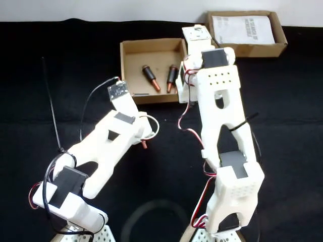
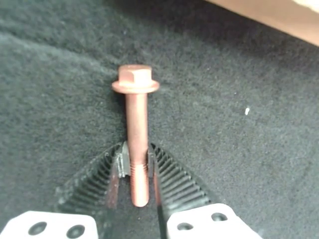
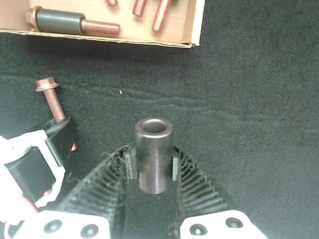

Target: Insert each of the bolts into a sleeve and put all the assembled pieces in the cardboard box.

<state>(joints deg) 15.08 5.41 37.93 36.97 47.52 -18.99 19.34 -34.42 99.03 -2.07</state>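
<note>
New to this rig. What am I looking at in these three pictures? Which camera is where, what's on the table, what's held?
Two small white robot arms, the left arm and the right arm, stand side by side on a black-clothed table. The high view looks down on both from a fixed camera. The other two pictures come from a camera on each wrist, looking along its gripper. The left gripper is shut on a copper bolt; the right gripper is shut on a dark sleeve. Beyond the arms an open cardboard box holds finished pieces, bolts already in sleeves. A second box farther back holds a printed sheet.
</note>
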